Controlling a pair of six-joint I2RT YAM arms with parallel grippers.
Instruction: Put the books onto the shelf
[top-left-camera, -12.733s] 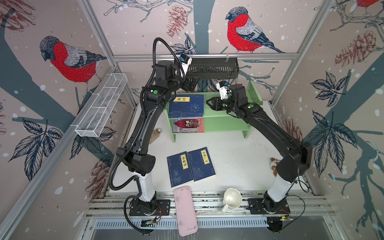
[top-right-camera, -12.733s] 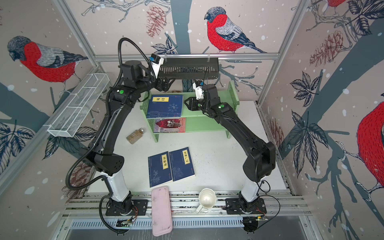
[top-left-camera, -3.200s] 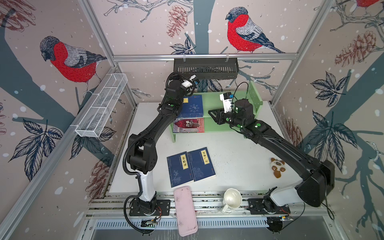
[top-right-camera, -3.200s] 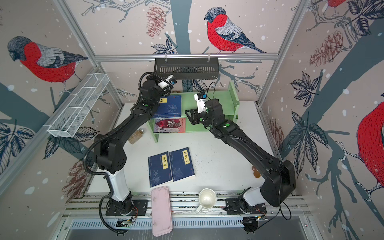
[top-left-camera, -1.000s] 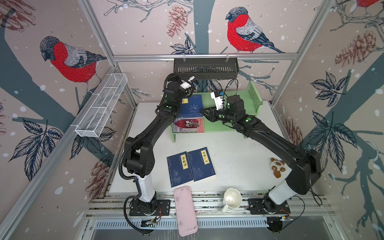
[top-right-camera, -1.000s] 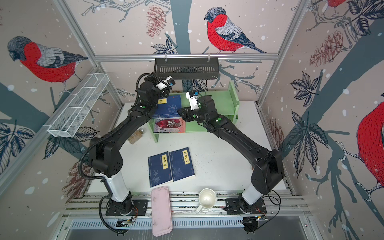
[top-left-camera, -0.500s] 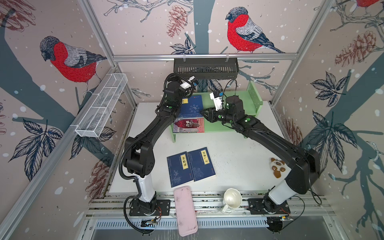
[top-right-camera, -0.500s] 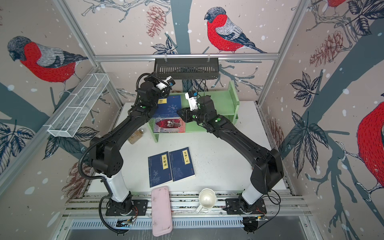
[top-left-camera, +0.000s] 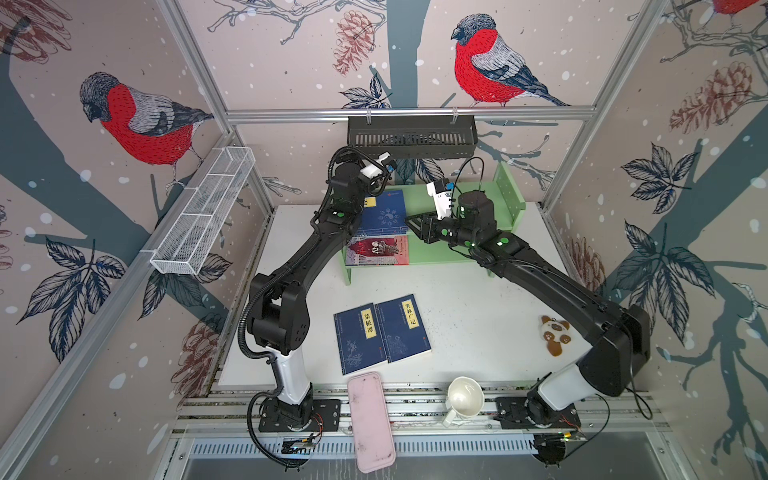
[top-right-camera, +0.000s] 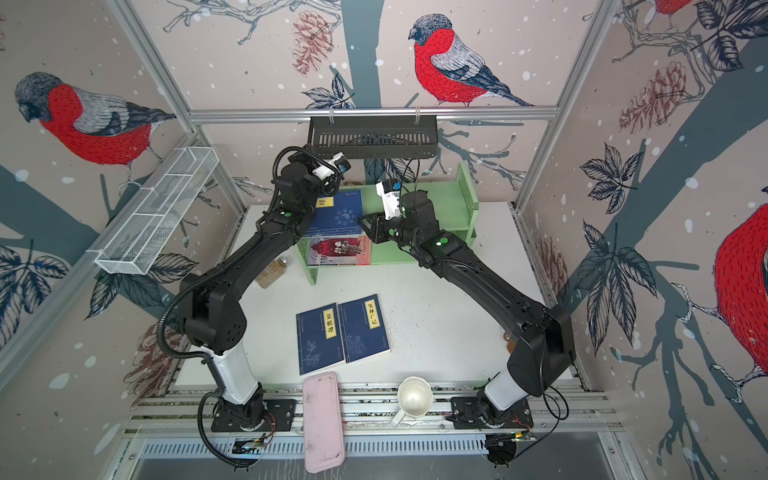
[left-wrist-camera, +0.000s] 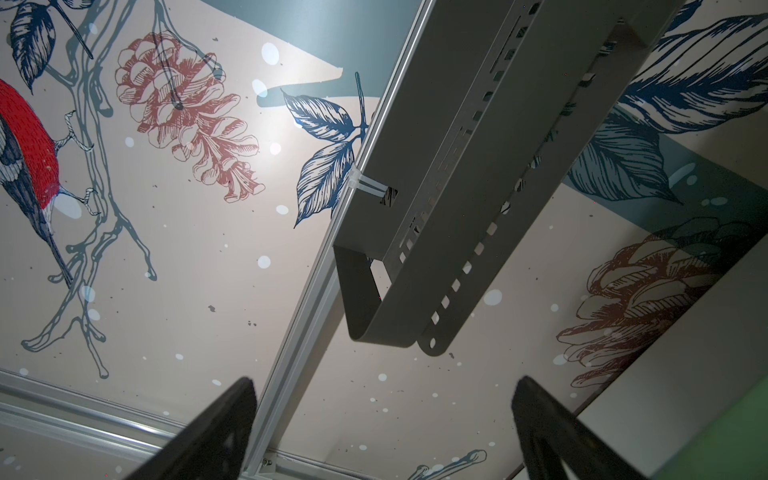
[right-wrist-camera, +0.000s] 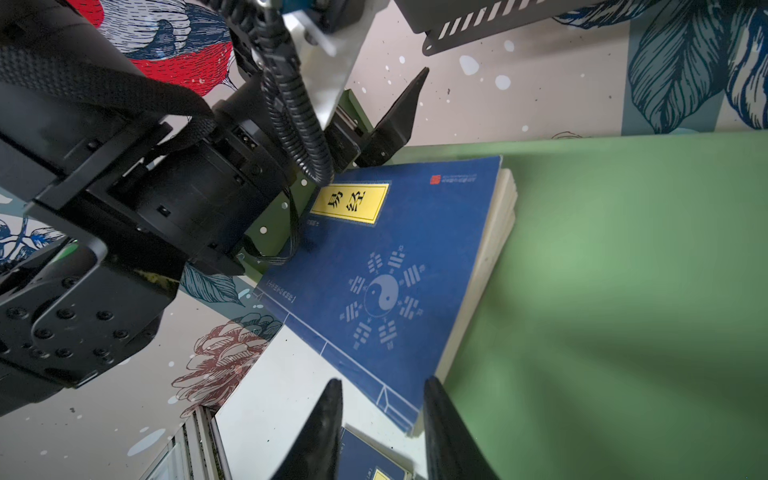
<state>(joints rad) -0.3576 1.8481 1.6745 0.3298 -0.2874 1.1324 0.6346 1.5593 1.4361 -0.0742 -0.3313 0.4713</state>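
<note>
The light green shelf (top-left-camera: 509, 195) (top-right-camera: 465, 195) (right-wrist-camera: 623, 291) stands at the back. A navy book (top-left-camera: 386, 214) (top-right-camera: 343, 214) (right-wrist-camera: 386, 266) lies flat on its top tier, and a red-and-grey book (top-left-camera: 378, 251) on the lower tier. Two more navy books (top-left-camera: 359, 336) (top-left-camera: 403, 328) lie side by side on the table. My right gripper (top-left-camera: 411, 222) (right-wrist-camera: 382, 384) is narrowly open, with the top book's front corner in the gap. My left gripper (top-left-camera: 380, 185) (left-wrist-camera: 384, 380) is wide open and empty at that book's far left corner, pointing roughly level.
A black slotted basket (top-left-camera: 411, 137) (left-wrist-camera: 436, 208) hangs just above the left gripper. A white wire basket (top-left-camera: 203, 216) hangs on the left wall. A pink case (top-left-camera: 370, 419), a white mug (top-left-camera: 465, 399), a plush toy (top-left-camera: 555, 334) and a small jar (top-right-camera: 274, 270) sit around the table.
Over the last three seconds my right gripper has moved a little left to the top book's corner. In the last second both arms have hardly moved.
</note>
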